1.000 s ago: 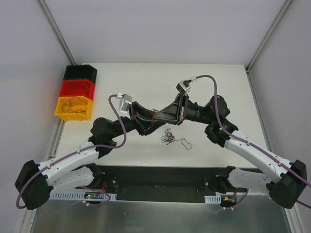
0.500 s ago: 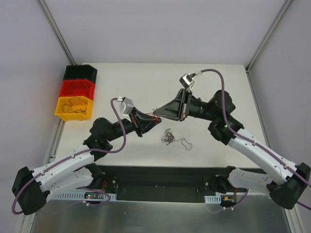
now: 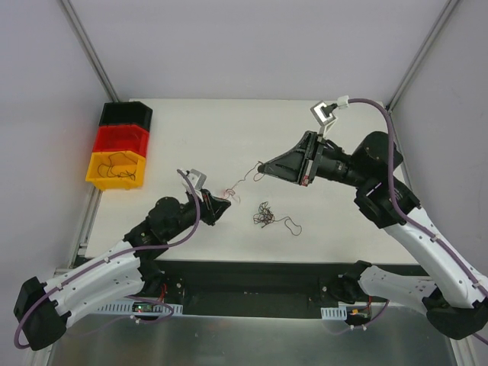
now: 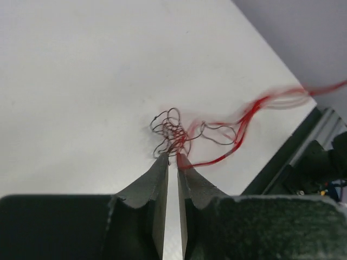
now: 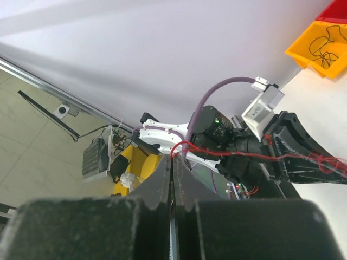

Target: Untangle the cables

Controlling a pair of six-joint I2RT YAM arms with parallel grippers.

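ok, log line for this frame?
left gripper: shut on red wire | right gripper: shut on same wire | wire: strung between grippers | dark tangle: loose on table

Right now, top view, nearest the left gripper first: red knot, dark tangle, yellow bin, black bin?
1. red knot, at left gripper's tips
2. dark tangle, right of it
3. yellow bin, far left
4. black bin, back left

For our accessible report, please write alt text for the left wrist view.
The left gripper, nearly closed, has a thin red cable at its tips; a small tangle of brown cable lies beyond on a white table. The red cable stretches away to the right, blurred.
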